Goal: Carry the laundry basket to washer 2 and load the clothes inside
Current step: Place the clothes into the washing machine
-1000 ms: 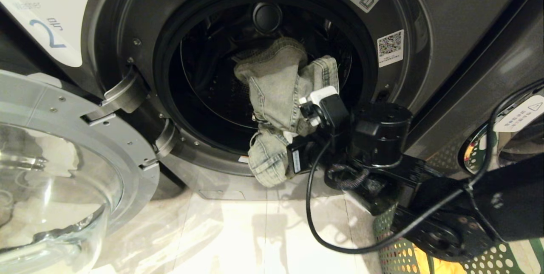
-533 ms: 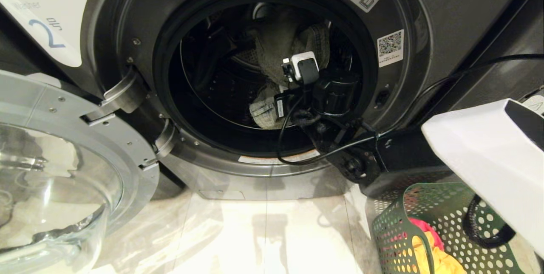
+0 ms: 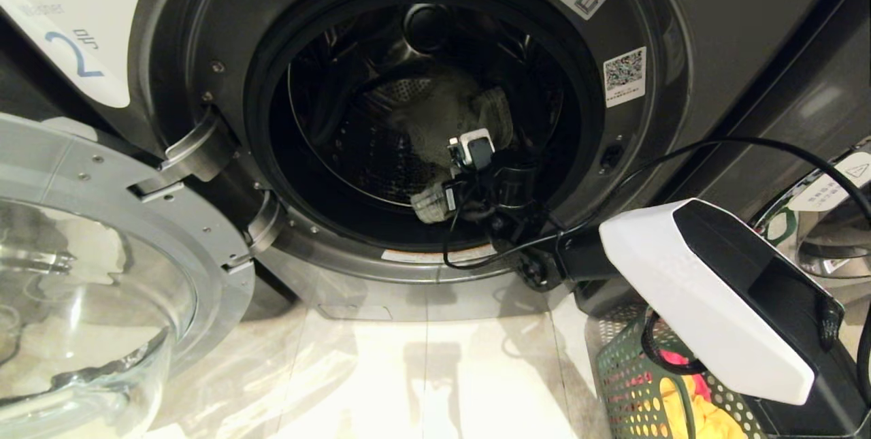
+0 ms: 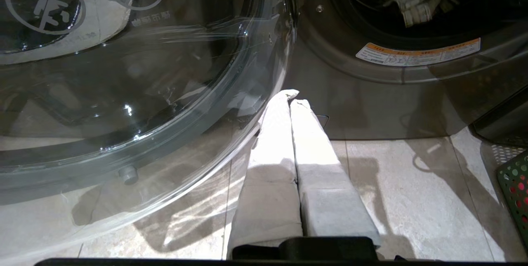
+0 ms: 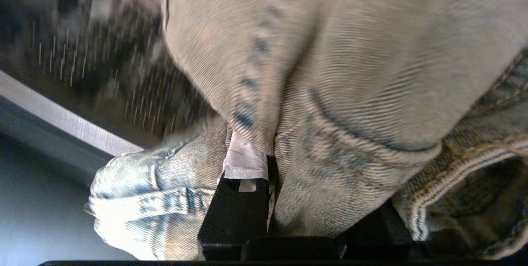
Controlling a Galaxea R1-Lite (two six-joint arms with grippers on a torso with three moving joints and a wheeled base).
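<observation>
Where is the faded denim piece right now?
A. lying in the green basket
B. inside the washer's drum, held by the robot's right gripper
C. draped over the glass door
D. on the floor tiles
B: the denim piece hangs inside washer 2's drum, pinched by the right gripper.

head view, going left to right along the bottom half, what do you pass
glass door → bare floor → right arm's white link, with the green basket below it holding red and yellow clothes
</observation>
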